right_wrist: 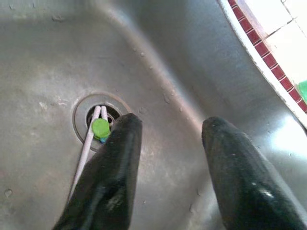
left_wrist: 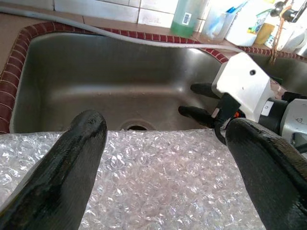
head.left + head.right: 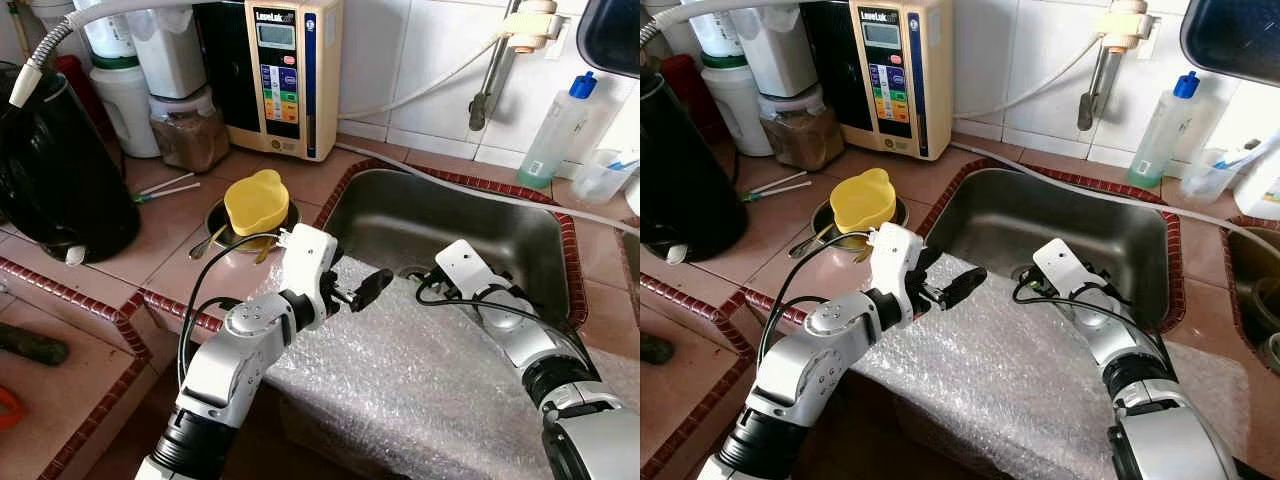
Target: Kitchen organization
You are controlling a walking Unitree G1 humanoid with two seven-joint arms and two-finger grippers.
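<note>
Hovering: right gripper (image 1: 170, 129) spread over sink (image 1: 57, 52) | maybe chopsticks (image 1: 88, 139) in drain

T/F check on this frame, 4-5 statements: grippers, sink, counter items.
1. The right gripper is open inside the sink. True.
2. The left gripper is shut on the bubble wrap. False: it is open above the wrap, holding nothing.
3. A yellow cup sits on the counter left of the sink. True.
4. The sink drain is empty. False: a green-tipped item lies at it.
5. The faucet is running water. False: none visible.
</note>
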